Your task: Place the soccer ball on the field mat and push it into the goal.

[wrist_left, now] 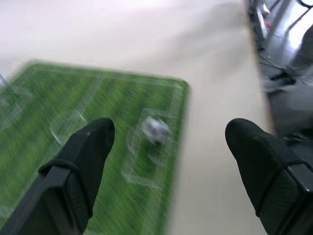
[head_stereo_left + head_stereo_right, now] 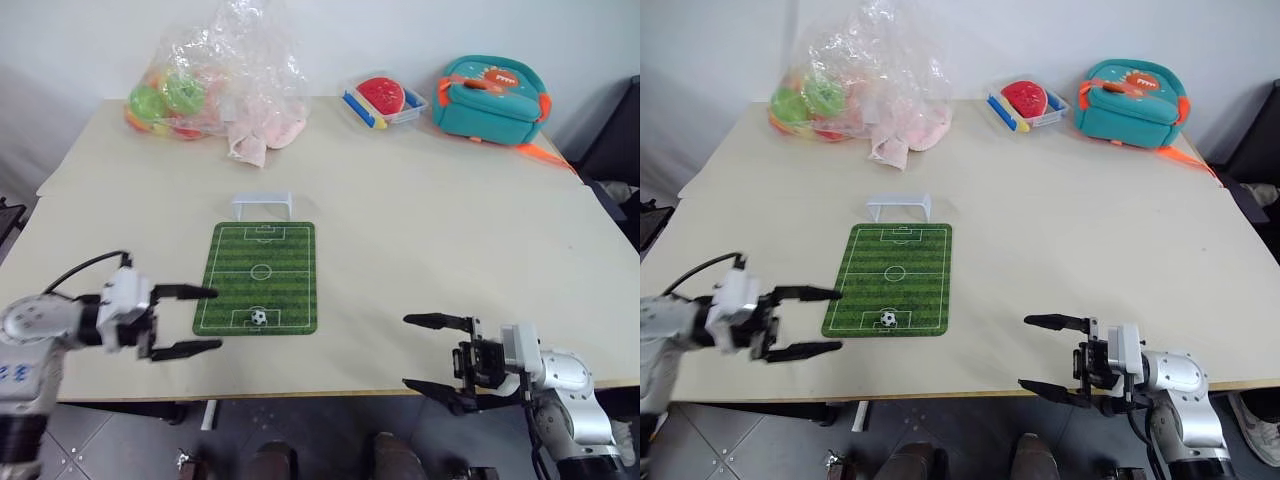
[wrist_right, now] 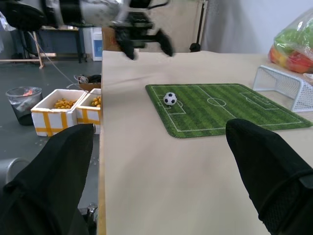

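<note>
The tiny black-and-white soccer ball (image 2: 259,317) rests on the green field mat (image 2: 260,268), in the penalty area at the mat's near end. The white goal (image 2: 262,206) stands on the table just beyond the mat's far edge. My left gripper (image 2: 200,320) hangs open to the left of the mat's near corner, empty and apart from the ball, fingers pointing toward the mat. In the left wrist view the ball (image 1: 155,130) lies on the mat ahead between the black fingers (image 1: 88,161). My right gripper (image 2: 425,352) is open and empty over the table's near edge, right of the mat.
A clear plastic bag of colourful toys (image 2: 215,85) lies at the far left of the table. A clear tray with a red item (image 2: 384,99) and a teal lunch bag (image 2: 492,99) sit at the far right. Yellow-and-white boxes (image 3: 61,110) stand on the floor beside the table.
</note>
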Robot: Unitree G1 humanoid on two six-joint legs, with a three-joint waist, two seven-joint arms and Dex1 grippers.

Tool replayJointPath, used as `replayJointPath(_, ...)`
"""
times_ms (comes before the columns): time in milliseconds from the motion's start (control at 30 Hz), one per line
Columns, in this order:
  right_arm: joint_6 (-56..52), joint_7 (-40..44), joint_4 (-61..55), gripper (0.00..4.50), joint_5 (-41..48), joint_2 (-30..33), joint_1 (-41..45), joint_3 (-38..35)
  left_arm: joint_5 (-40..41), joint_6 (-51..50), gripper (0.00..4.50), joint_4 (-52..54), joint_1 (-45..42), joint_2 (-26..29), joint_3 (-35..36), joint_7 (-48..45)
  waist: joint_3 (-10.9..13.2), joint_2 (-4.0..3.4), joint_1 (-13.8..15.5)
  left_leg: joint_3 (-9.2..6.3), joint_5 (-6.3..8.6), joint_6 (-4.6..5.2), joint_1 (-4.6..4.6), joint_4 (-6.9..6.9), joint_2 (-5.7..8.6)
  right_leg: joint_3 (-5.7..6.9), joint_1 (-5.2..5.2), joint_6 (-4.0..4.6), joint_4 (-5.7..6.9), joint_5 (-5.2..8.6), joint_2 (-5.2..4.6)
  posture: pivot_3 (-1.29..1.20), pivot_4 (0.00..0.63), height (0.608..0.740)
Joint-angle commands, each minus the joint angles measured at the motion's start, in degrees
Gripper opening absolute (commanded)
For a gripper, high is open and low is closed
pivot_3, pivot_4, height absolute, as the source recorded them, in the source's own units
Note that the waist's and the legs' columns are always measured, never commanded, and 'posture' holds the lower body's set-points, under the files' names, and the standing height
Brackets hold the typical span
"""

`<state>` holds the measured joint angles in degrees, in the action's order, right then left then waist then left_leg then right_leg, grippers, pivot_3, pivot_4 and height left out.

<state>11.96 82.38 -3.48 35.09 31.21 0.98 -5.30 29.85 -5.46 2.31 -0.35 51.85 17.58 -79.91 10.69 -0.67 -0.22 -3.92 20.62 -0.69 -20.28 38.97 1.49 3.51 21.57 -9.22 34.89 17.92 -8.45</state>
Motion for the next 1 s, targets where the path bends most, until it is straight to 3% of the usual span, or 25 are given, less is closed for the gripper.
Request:
replayJointPath(33, 0.60, -1.24, -1.86, 4.50, 0.36, 0.32, 1.07, -1.26, 0.77, 0.65, 3.28, 2.45, 5.40, -1.81, 0.50, -0.25, 0.08, -0.14, 0.10, 0.01, 0.00, 0.01, 0.01, 0.00, -0.02, 0.00, -0.01, 0.00, -0.02, 0.00, -0.01, 0.00, 0.150, 0.740)
replayJointPath(167, 2.13, -2.76, -0.74, 4.50, 0.20, -1.68, 3.19, -1.07, -2.78, 4.58, 2.16, 2.22, 6.70, -8.30, -4.48, 3.52, 0.11, -0.19, 1.30, -0.01, 0.00, 0.01, 0.00, 0.04, 0.05, 0.02, -0.02, 0.02, -0.18, 0.01, -0.02, 0.00, 0.150, 0.740)
replayJointPath(400, 3.37, -2.07, 0.60, 4.50, 0.39, -3.70, 5.30, 0.02, -4.75, 4.10, 0.04, 4.11, 3.04, -14.69, -10.87, 9.19, 0.11, -0.17, 1.46, -0.02, 0.00, 0.00, -0.01, 0.01, 0.29, 0.04, -0.01, 0.01, -0.02, 0.01, 0.00, 0.00, 0.150, 0.740)
replayJointPath(733, 3.15, -3.70, -2.19, 4.50, -0.36, -5.34, 4.40, 1.67, -5.76, 3.14, 0.04, 0.45, -3.52, -16.33, -15.28, 10.77, 0.11, -0.18, 1.01, -0.01, 0.00, 0.00, 0.00, 0.04, 0.30, 0.03, -0.01, 0.01, 0.06, 0.00, 0.02, 0.00, 0.150, 0.740)
replayJointPath(1000, 4.41, -7.93, -1.88, 4.50, -3.24, -4.83, 1.21, 0.92, -9.87, 4.71, 0.04, -10.22, -14.46, -19.52, -17.70, 14.38, 0.11, -0.17, 1.42, -0.01, -0.01, 0.01, 0.00, 0.05, 0.36, 0.04, 0.00, 0.00, 0.09, 0.00, 0.03, 0.00, 0.150, 0.740)
